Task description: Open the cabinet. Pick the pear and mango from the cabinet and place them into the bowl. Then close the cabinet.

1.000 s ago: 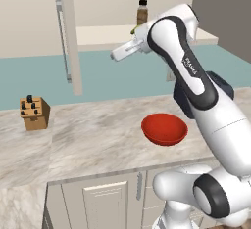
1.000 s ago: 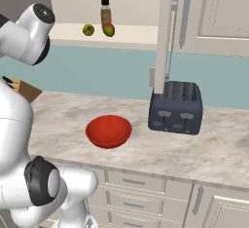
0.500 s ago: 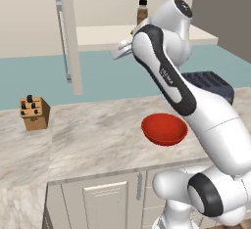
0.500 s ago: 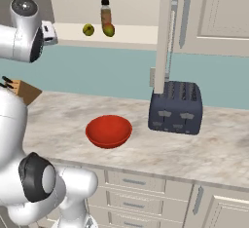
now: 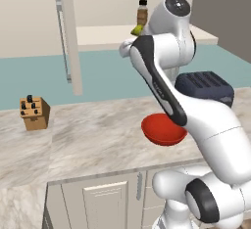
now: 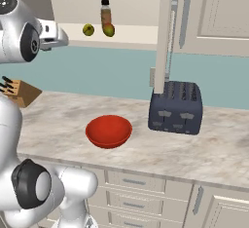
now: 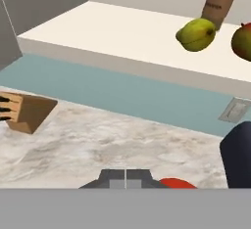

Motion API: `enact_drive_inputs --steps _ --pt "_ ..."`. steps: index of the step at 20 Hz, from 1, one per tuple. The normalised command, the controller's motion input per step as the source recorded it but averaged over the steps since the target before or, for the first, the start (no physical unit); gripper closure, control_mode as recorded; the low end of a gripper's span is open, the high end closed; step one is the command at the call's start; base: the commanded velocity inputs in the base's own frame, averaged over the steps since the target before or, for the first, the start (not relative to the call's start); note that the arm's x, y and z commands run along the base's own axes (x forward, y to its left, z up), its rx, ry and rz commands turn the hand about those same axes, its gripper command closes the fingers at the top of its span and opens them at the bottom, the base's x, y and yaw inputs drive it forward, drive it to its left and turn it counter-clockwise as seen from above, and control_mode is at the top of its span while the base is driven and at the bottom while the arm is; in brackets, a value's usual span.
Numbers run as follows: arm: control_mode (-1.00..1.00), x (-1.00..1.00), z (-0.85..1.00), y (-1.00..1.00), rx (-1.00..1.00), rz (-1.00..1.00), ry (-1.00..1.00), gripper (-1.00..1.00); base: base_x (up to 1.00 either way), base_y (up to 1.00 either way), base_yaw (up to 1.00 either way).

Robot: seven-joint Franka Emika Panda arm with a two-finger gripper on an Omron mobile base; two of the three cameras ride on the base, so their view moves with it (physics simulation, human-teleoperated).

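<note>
With the cabinet [image 6: 168, 32] open, the arm's jaws [image 7: 125, 179] are pressed shut and empty above the worktop [image 6: 68, 115]. The pear [image 7: 196, 34] and mango [image 7: 242, 41] sit on the shelf [image 7: 112, 34]; the jaws should part before closing in on the pear.

The arm [image 5: 166, 96] is glossy white, built of thick rounded segments. Its joints are capped with dark grey discs ringed in black. The wrist link [image 6: 48, 33] is pale grey-white, and the gripper [image 7: 125, 179] fingertips are small, dark and blocky.
</note>
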Motion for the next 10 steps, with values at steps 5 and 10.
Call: enact_drive_inputs --steps 5,10 --pt "-1.00 0.00 0.00 -0.65 -0.01 -0.24 0.00 1.00 0.00 0.00 0.00" --pt "-1.00 0.00 0.00 -0.63 -0.01 -0.19 0.00 1.00 0.00 0.00 0.00"
